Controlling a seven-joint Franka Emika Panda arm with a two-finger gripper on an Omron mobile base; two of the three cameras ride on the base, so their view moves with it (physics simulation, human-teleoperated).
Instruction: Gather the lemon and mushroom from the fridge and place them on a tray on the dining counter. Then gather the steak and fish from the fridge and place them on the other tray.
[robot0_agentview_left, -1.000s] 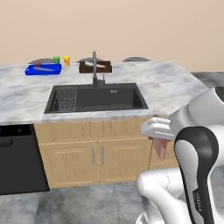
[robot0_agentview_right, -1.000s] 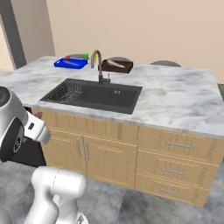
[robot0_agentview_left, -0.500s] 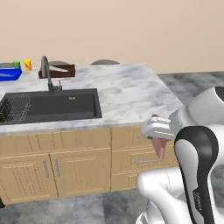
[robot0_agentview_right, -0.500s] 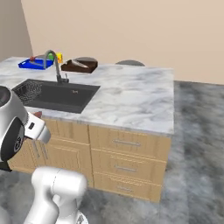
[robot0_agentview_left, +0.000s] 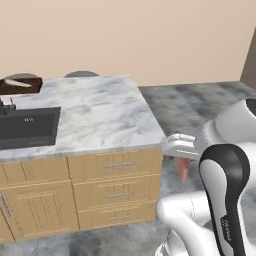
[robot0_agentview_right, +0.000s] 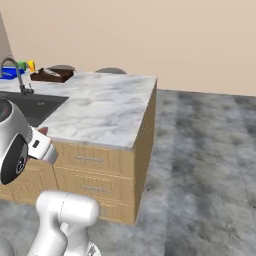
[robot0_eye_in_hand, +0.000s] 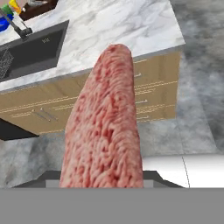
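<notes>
The gripper (robot0_agentview_left: 183, 161) is clenched on the steak (robot0_eye_in_hand: 105, 122), a long slab of mottled red and pink raw meat. In the hand view the steak runs up the middle of the picture from the bottom edge, hiding the finger tips. In the left base view the gripper sits in front of the arm's white and dark elbow, and the steak's reddish lower end hangs below it, off the near right corner of the dining counter (robot0_agentview_left: 100, 120) and apart from it, over the grey floor (robot0_agentview_right: 210, 165).

The dining counter is a white-grey veined marble top on tan wood sides. Its near face carries three drawers (robot0_agentview_left: 117, 190) stacked at the right end and a cabinet door (robot0_agentview_left: 35, 212) to their left. A dark inset sink (robot0_agentview_left: 25, 127) lies in the left part of the top, and in the right base view a curved tap (robot0_agentview_right: 15, 75) rises behind it.

At the far left of the counter sits the dark brown wooden tray (robot0_agentview_right: 52, 75), with something pale lying in it that is too small to identify. Just left of it, in the right base view, stand a small yellow object (robot0_agentview_right: 31, 65) and a green one, and the edge of the bright blue tray (robot0_agentview_right: 6, 73) shows behind the tap.

A plain beige wall (robot0_agentview_left: 130, 35) runs behind the counter.
</notes>
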